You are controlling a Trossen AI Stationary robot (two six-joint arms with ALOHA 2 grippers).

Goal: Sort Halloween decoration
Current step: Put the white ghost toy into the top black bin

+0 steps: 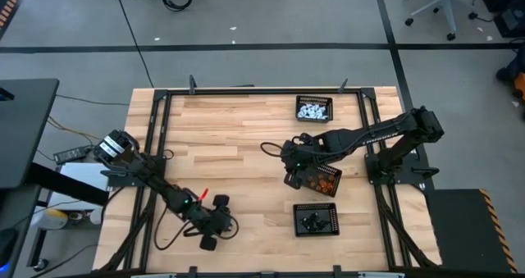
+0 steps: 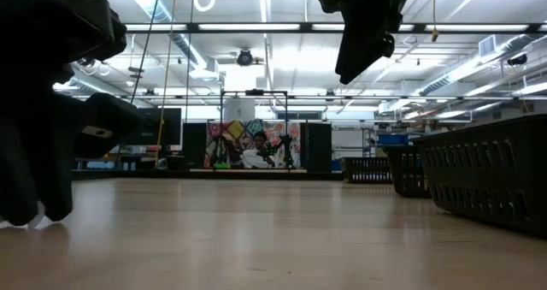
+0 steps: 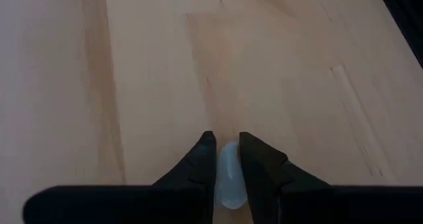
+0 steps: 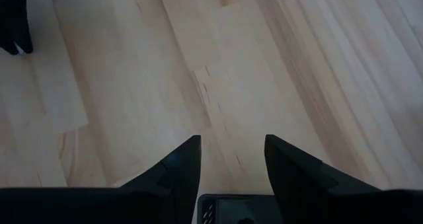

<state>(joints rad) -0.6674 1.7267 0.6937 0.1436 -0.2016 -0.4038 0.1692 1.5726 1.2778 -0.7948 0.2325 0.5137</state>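
Left gripper (image 3: 227, 159), low on the pale wooden table (image 1: 246, 147), pinches a small white oblong figure (image 3: 230, 178), long axis lying along the fingers. Right gripper (image 4: 228, 159) hangs open and empty above the orange-filled black mesh tray (image 1: 321, 180).

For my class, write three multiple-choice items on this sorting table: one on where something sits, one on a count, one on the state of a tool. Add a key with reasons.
1. Where is the tray of white figures?
A. far edge of the table
B. under the left arm
C. on the floor

2. How many black mesh trays are on the table?
A. one
B. three
C. five

3. What is between the left tool's fingers?
A. nothing
B. a small white figure
C. an orange figure

Key:
1 A, it sits by the far rail.
2 B, white, orange and black trays show.
3 B, the wrist view shows white between the fingers.
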